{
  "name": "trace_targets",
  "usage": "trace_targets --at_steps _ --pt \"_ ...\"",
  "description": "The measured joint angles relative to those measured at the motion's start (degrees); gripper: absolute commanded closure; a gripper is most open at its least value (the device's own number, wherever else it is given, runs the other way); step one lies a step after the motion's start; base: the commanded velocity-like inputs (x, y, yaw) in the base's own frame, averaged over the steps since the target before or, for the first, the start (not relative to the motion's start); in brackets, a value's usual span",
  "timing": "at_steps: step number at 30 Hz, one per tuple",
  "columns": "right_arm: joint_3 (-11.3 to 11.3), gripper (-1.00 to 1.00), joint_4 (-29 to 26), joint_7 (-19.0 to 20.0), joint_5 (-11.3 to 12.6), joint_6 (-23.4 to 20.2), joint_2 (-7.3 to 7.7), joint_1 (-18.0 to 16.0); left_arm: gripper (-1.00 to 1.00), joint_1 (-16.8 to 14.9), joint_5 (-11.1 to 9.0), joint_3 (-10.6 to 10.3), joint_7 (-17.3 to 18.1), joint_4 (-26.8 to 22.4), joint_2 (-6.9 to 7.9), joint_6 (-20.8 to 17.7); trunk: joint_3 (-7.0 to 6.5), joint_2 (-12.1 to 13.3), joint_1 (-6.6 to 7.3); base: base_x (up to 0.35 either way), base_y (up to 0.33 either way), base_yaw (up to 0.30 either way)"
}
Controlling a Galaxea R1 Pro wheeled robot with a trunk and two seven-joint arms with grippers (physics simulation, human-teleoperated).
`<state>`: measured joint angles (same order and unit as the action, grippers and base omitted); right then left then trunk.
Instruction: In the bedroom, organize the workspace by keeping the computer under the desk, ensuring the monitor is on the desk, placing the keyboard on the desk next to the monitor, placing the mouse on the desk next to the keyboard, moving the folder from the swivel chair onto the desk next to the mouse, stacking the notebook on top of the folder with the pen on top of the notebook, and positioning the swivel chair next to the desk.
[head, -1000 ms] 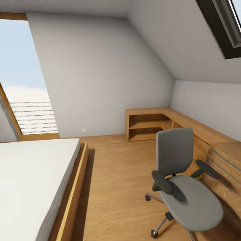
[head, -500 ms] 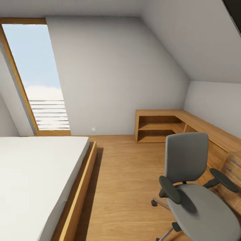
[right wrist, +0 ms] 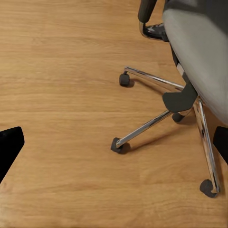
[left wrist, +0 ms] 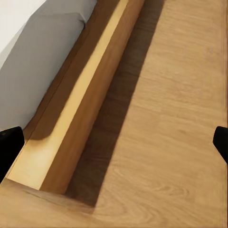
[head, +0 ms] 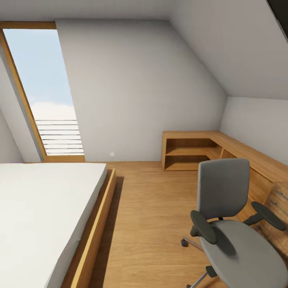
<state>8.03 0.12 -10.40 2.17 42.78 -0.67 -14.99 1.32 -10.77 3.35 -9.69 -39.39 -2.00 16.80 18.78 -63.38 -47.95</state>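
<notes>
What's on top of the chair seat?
Nothing shows on the chair seat: the grey cushion looks bare, with no folder there. The seat's right and bottom parts run out of the head view, so those can't be checked.

Bright, even daylight enters through the tall window [head: 44,92] at upper left; the bed frame [head: 94,232] casts a soft floor shadow, renders sharp, without glare

Attic bedroom, daylit

Sloped grey-white walls [head: 140,88] over a light wood floor [head: 152,216]; a tall wood-framed window [head: 44,92], a white mattress on a wooden bed frame [head: 94,236], a low corner shelf unit [head: 188,150].
</notes>
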Motion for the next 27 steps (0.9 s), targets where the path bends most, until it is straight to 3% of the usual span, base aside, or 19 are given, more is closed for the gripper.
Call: trace_targets --at_steps 1,5,10,17,20,21,27 --pt "0.0 -1.0 0.0 0.0 0.0 -0.02 0.0 0.0 -1.0 0.0 0.07 -0.02 -0.01 -2.67 -0.09 -3.39 0.0 0.0 0.0 0.0 0.0 0.0" --pt "0.0 -1.0 0.01 0.0 0.05 -0.07 0.0 0.0 -1.0 0.03 0.16 -0.04 -0.12 -7.56 -0.23 -9.88 0.0 0.0 0.0 0.0 0.0 0.0" --pt "0.01 -1.0 -0.06 -0.01 0.11 -0.05 -0.08 0.0 -1.0 0.04 0.16 -0.06 0.07 -10.0 -0.33 -12.93 0.0 0.0 0.0 0.0 0.0 0.0" --pt "-0.02 -1.0 -0.15 0.0 0.1 0.03 -0.05 0.0 -1.0 0.01 0.23 -0.14 0.24 -5.17 -0.3 -12.71 0.0 0.0 0.0 0.0 0.0 0.0" --pt "-0.01 -1.0 -0.12 -0.01 0.13 0.01 -0.04 0.0 -1.0 0.04 0.21 -0.13 0.26 -3.16 -0.27 -11.46 0.0 0.0 0.0 0.1 0.0 0.0" --pt "-0.03 -1.0 -0.1 -0.01 0.15 0.0 -0.09 0.01 -1.0 0.02 0.28 -0.14 0.35 -1.71 -0.25 -9.35 0.01 -0.02 0.04 0.299 0.0 0.0" --pt "0.0 -1.0 -0.12 -0.01 0.15 0.0 -0.1 0.0 -1.0 0.05 0.32 -0.14 0.25 -1.59 -0.27 -9.2 0.0 0.0 0.01 0.147 0.0 0.0"
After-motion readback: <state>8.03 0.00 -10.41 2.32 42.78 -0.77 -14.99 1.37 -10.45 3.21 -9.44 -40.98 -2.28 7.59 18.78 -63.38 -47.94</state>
